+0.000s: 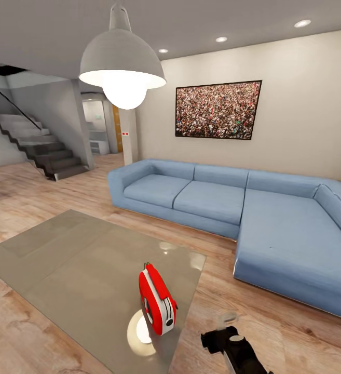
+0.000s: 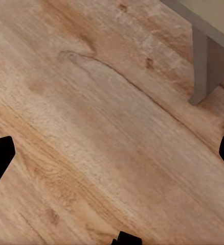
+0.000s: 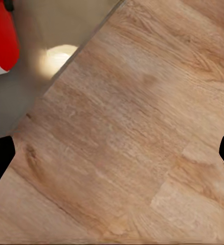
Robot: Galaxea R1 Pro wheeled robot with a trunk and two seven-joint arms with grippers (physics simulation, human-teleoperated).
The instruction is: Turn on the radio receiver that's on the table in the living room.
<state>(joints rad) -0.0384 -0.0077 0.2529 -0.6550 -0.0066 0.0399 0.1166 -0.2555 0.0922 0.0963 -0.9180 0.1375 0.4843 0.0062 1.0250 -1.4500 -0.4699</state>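
Observation:
The red radio receiver (image 1: pixel 157 301) with its white edge band stands upright near the near right corner of the low grey glossy table (image 1: pixel 77 265). Its thin loop handle is on top. My right arm (image 1: pixel 235 350) reaches in low, just right of the table's corner and short of the radio. In the right wrist view the right gripper (image 3: pixel 112 155) is open over the wood floor, with the radio's red side (image 3: pixel 0 41) on the table (image 3: pixel 56 20) off to one corner. The left gripper (image 2: pixel 112 153) is open over bare floor beside a grey table leg (image 2: pixel 201 61).
A big blue sectional sofa (image 1: pixel 243 208) runs behind and to the right of the table. A grey dome pendant lamp (image 1: pixel 121 62) hangs over the table, and a framed crowd picture (image 1: pixel 218 109) is on the wall. Stairs (image 1: pixel 45 150) rise at far left. Wood floor (image 1: pixel 274 337) lies between table and sofa.

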